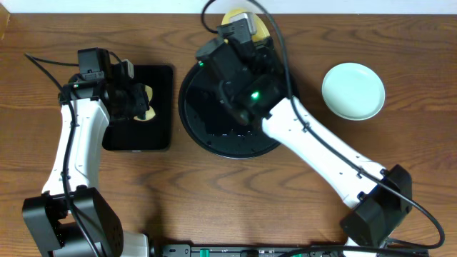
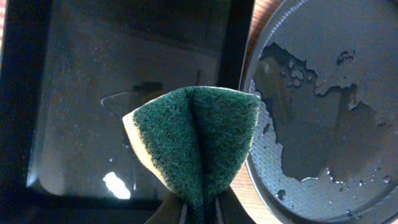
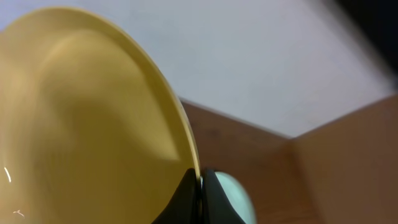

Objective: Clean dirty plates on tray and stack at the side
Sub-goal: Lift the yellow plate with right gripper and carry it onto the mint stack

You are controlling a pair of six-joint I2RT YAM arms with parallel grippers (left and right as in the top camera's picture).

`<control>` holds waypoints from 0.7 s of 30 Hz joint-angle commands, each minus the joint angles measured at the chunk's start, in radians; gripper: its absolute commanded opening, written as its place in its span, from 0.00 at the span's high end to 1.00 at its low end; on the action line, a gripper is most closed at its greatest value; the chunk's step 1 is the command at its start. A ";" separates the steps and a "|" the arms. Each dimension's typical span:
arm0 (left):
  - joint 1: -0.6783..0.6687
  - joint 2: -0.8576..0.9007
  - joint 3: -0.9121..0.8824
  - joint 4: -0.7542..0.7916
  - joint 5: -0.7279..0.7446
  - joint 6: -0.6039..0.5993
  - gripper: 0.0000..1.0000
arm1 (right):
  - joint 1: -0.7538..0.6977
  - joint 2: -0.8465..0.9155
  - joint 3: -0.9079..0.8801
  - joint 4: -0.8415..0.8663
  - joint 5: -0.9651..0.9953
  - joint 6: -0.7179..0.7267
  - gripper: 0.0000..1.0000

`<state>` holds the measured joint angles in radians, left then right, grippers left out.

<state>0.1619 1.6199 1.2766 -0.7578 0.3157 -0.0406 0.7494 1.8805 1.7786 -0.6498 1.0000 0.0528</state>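
My right gripper point(image 3: 200, 180) is shut on the rim of the pale yellow plate point(image 3: 81, 118) and holds it tilted on edge over the far rim of the round black tray point(image 1: 196, 118). The yellow plate shows behind the right arm in the overhead view point(image 1: 263, 30). A mint-green plate point(image 1: 353, 91) lies on the table right of the tray and shows small past the jaws in the right wrist view point(image 3: 236, 193). My left gripper point(image 2: 200, 211) is shut on a folded green and yellow sponge point(image 2: 196, 140) over the rectangular black tray point(image 2: 74, 93). The round tray point(image 2: 323, 168) is wet. No third plate is in view.
The rectangular black tray point(image 1: 161, 107) lies left of the round tray, with bare wood between them. The right arm point(image 1: 321, 150) runs across the table from the front right. The table's far edge is just behind the yellow plate.
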 commanded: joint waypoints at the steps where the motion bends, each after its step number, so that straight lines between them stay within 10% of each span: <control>1: 0.003 0.027 -0.009 0.009 0.012 0.075 0.92 | -0.103 0.006 0.002 -0.047 -0.359 0.153 0.99; 10: 0.003 0.125 -0.010 0.060 0.004 0.105 0.92 | -0.435 0.006 0.002 -0.097 -1.042 0.247 0.99; 21: 0.003 0.164 -0.010 0.064 -0.047 0.104 0.91 | -0.801 0.006 0.001 -0.351 -1.075 0.148 0.99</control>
<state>0.1619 1.7737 1.2755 -0.6945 0.3012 0.0517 0.0036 1.8851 1.7775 -0.9821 -0.0368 0.2508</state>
